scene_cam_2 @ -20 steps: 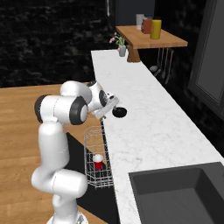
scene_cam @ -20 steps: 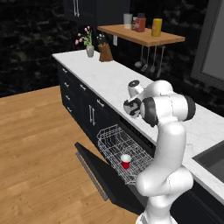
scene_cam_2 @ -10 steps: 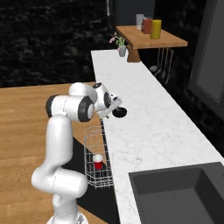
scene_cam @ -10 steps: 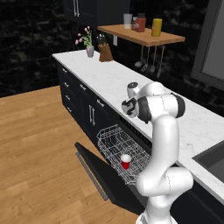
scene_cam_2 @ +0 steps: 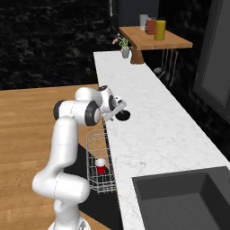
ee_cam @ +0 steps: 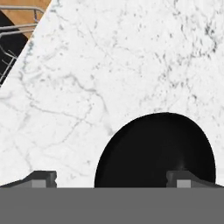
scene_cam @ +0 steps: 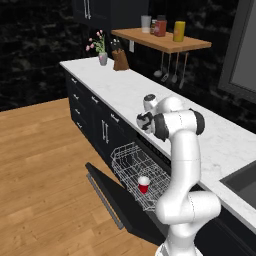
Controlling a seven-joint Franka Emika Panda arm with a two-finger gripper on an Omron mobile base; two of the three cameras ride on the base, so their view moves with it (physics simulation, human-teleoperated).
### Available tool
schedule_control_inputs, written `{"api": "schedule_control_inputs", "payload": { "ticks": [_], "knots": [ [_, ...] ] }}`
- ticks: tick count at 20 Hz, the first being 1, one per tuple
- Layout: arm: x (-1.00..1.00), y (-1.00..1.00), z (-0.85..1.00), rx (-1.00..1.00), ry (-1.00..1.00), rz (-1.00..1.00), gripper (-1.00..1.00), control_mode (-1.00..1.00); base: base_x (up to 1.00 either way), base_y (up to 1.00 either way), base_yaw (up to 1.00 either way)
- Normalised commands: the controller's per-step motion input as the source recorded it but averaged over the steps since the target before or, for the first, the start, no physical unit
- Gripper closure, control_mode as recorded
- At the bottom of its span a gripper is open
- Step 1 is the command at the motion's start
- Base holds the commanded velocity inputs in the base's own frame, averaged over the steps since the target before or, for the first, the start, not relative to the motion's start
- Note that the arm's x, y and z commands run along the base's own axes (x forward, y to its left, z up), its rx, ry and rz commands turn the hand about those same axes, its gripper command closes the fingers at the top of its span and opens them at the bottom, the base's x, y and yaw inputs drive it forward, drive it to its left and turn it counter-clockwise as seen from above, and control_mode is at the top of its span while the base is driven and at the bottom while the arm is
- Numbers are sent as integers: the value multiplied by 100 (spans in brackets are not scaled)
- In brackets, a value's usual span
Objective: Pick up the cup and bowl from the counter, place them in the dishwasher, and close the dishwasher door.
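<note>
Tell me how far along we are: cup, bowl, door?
Done: the cup stands in the dishwasher rack. In hand: the open gripper hangs over the bowl, which sits on the counter, not yet grasped; one fingertip sits over the bowl, the other off to the side. Left: grasp the bowl, put it in the rack, then close the dishwasher door, which lies dropped open.

In the hand view the bowl (ee_cam: pixel 155 151) is cut off at 6 o'clock, its near rim hidden, and the wire rack (ee_cam: pixel 15 30) runs off at 9 o'clock. In the right base view the hand covers the bowl's (scene_cam_2: pixel 123 115) 9 o'clock edge (contact cannot be told). Shelf jars (scene_cam: pixel 161 26) are too small to read.
</note>
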Motion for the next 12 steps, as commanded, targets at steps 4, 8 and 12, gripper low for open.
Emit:
{"api": "schedule_control_inputs", "payload": {
  "ticks": [4, 8, 12],
  "knots": [
    [30, -10, -9, 3, 4, 0, -100, -100, 0, 0, 0],
    [9, -13, -18, 6, 6, 0, 100, -100, 0, 0, 0],
    [0, -2, -23, 2, 0, 0, 100, -100, 0, 0, 0]
  ]
}}
